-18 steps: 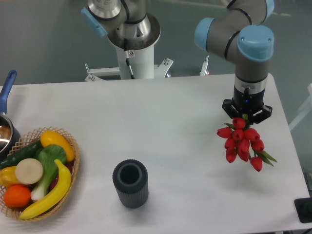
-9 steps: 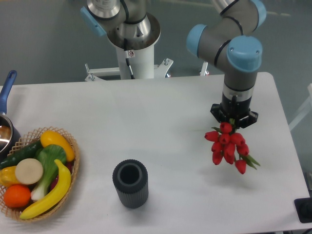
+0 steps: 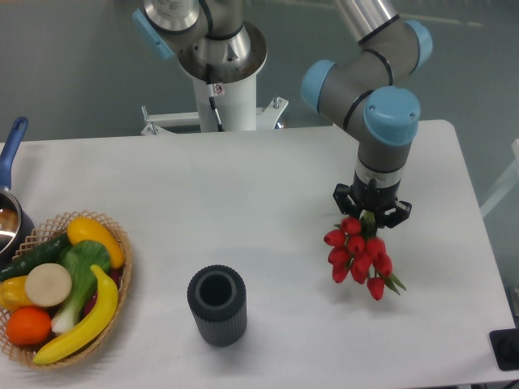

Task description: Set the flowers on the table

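Observation:
A bunch of red tulips [image 3: 357, 254] with green leaves hangs from my gripper [image 3: 371, 212] over the right part of the white table [image 3: 243, 194]. The gripper points straight down and is shut on the stems at the top of the bunch. The fingers are plainly visible above the flower heads. I cannot tell whether the lowest blooms touch the table. A dark grey ribbed vase [image 3: 216, 305] stands empty at the front middle, well left of the flowers.
A wicker basket [image 3: 122, 275] with a banana, an orange, a cucumber and other produce sits at the front left. A pot with a blue handle [image 3: 11, 154] is at the left edge. A black object [image 3: 506, 348] sits at the front right corner.
My gripper has moved left and slightly towards the front with the tulips, from near the right edge towards the table's middle right. The rest has not moved.

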Motion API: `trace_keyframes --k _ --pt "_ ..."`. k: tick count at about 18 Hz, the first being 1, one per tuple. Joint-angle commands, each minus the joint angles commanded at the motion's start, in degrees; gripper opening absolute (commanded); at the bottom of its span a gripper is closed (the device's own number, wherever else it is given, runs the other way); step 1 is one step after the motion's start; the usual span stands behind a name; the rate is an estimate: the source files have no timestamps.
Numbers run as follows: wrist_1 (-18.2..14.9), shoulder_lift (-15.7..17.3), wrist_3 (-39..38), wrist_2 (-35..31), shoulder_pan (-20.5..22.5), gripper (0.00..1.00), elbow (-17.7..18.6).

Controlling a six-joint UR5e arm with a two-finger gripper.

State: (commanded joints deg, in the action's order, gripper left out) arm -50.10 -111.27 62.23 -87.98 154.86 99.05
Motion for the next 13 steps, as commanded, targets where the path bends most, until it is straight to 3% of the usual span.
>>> trace_keyframes --k 13 --pt "0.44 1.93 0.88 -0.26 3.86 1.0 -0.09"
